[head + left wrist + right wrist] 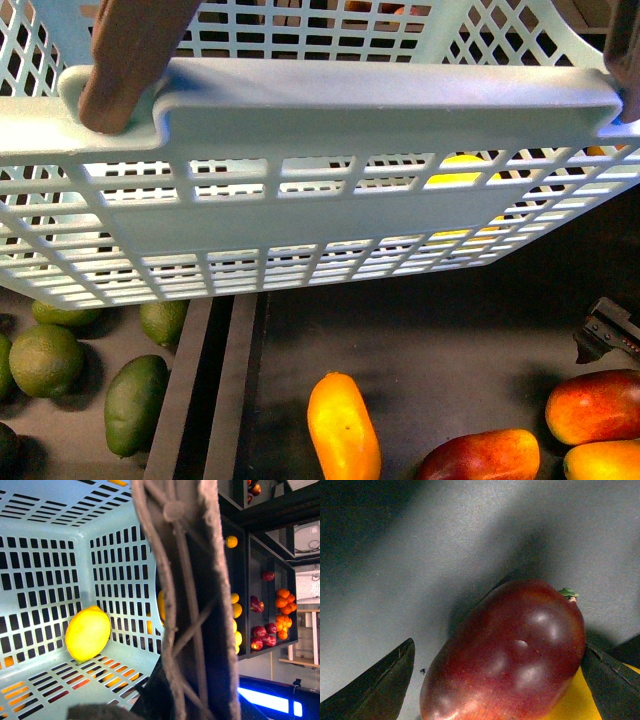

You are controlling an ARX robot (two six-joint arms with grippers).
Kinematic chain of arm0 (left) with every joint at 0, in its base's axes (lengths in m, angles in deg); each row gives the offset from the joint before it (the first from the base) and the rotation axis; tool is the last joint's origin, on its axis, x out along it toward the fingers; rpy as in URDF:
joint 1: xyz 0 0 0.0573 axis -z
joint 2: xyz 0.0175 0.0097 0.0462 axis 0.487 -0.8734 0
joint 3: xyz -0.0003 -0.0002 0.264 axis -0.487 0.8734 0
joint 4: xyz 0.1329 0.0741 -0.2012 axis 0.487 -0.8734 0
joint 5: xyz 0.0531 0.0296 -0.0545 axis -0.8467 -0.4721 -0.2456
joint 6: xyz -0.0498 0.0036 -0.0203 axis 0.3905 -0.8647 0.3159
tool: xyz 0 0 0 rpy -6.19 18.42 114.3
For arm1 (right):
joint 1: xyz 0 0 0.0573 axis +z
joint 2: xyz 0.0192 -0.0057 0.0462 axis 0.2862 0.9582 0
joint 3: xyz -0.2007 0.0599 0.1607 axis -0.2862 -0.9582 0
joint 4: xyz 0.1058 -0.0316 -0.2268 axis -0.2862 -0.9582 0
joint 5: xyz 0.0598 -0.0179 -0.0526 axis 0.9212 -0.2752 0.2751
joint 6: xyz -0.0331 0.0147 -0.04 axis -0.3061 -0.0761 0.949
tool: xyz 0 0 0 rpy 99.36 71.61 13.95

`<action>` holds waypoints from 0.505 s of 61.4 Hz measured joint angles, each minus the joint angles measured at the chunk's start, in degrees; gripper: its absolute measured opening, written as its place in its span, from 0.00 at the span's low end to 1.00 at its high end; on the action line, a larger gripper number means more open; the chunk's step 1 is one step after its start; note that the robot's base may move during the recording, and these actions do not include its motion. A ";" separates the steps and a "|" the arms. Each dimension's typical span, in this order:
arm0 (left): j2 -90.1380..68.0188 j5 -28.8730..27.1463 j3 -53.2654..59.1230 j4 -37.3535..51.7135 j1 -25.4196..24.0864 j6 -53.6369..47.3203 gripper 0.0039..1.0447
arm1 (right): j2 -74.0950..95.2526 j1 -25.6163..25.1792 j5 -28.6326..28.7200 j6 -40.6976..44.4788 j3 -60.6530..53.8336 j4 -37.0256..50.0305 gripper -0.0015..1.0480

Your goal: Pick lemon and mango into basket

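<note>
The basket [380, 105] hangs raised with the lemon [88, 632] already inside, the left gripper's jaws hidden behind its handle [190, 605], while the right gripper [500, 647] spreads wide astride the mango [510, 660] on the shelf [445, 555], ready to close.

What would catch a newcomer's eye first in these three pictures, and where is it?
The turquoise basket fills the upper front view. The left wrist view shows a bright lemon lying inside it against a wall. The right wrist view is dominated by a dark red mango between the right gripper's open fingers.
</note>
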 joint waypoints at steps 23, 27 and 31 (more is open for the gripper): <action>0.00 0.02 0.00 0.00 0.00 0.02 0.04 | 3.93 2.75 -0.02 -3.19 2.78 0.33 0.74; 0.00 0.00 0.00 0.00 0.00 0.02 0.04 | 3.91 2.69 0.00 -3.21 2.80 0.33 0.70; 0.00 0.00 0.00 0.00 0.00 0.02 0.04 | 3.65 2.19 0.11 -3.19 2.67 0.33 0.69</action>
